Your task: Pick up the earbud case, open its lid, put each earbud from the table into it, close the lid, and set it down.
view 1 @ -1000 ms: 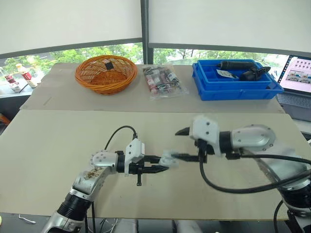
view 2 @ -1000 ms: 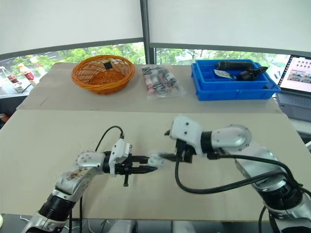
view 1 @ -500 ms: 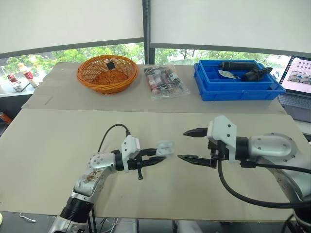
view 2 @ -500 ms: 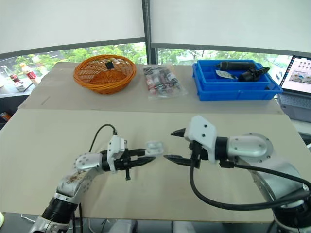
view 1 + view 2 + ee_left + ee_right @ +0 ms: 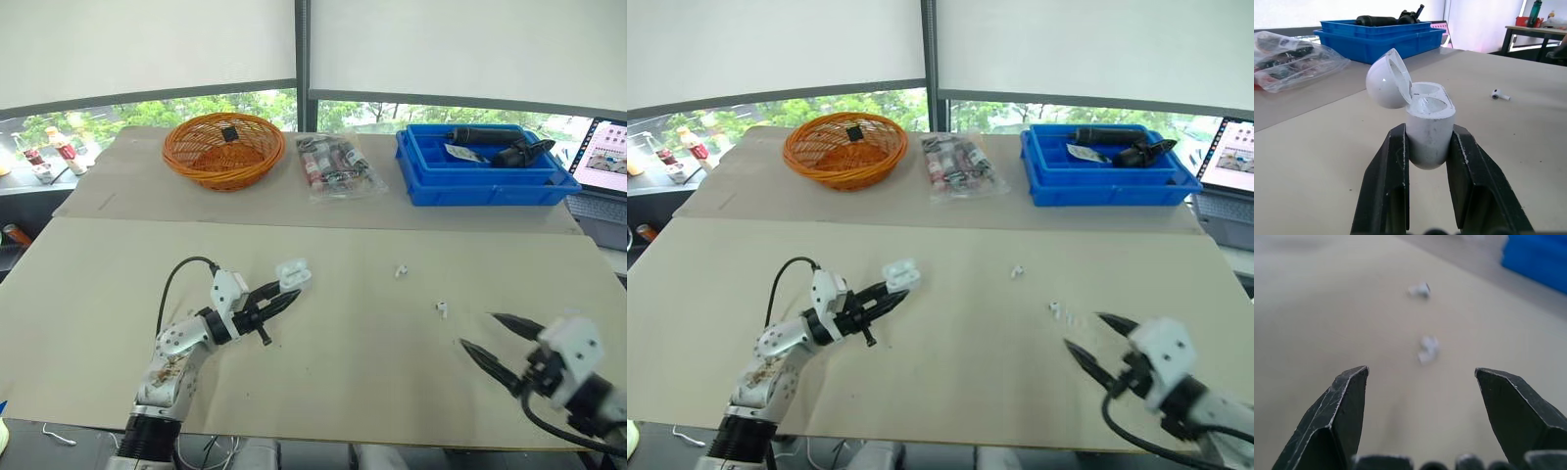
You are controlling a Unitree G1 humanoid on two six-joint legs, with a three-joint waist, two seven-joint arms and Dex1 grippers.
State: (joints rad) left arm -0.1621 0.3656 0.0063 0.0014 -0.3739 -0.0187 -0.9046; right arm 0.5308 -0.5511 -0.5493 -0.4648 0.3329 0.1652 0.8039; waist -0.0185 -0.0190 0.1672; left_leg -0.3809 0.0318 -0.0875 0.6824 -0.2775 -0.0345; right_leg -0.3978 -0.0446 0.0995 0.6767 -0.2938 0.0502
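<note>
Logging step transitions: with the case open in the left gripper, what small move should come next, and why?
Probably ease the right gripper forward over the nearer earbud and close on it: it is open and empty, that earbud and the farther earbud lie on the table, and the left gripper holds the earbud case with its lid open.

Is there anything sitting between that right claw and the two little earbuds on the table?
Nothing visible. The open right gripper faces the nearer earbud across bare table, with the second earbud beyond it. The left gripper holds the open case off to the side.
</note>
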